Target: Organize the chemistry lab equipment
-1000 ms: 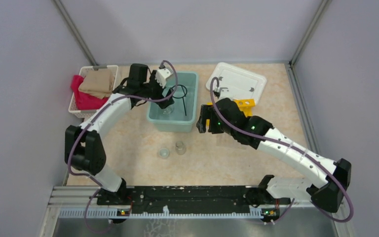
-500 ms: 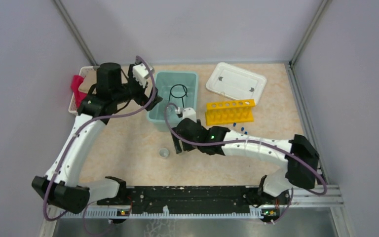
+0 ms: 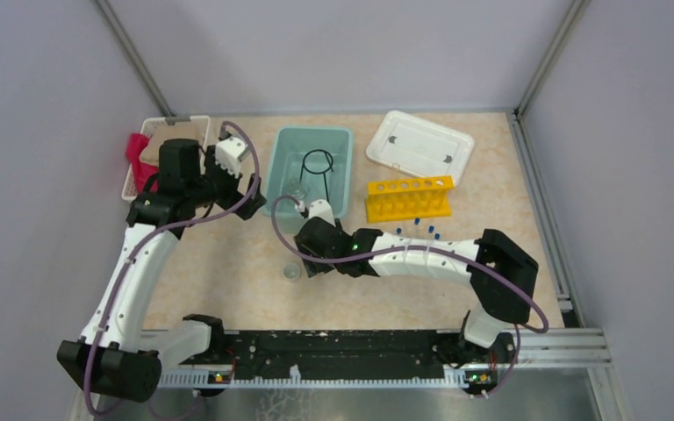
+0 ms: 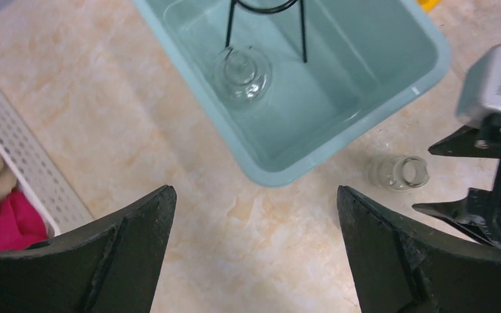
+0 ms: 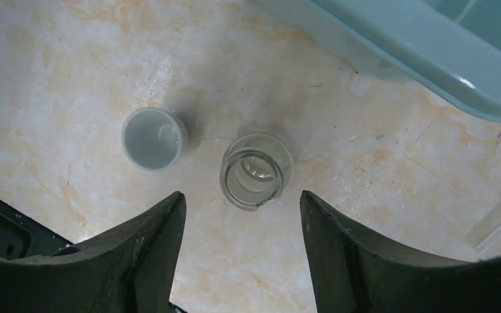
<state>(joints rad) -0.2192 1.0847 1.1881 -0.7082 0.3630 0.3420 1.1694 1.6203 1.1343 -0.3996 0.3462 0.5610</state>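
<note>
Right gripper (image 5: 241, 195): fingers spread wide, gripping nothing; one small clear glass beaker (image 5: 256, 171) stands on the table between and just ahead of the fingertips, clear of both, with one small pale round cup (image 5: 154, 138) just beside it. Left gripper (image 4: 254, 195): likewise spread and empty, above the table near the one teal plastic tub (image 4: 287, 175), which holds one clear glass conical flask and one black wire ring (image 4: 302, 36). Further out: one yellow holed tube rack (image 3: 408, 197) beside the tub; thin test tubes with blue caps (image 3: 416, 222) in front of it, partly hidden by the right arm, number undeterminable; one white basket (image 4: 19, 163) at left.
</note>
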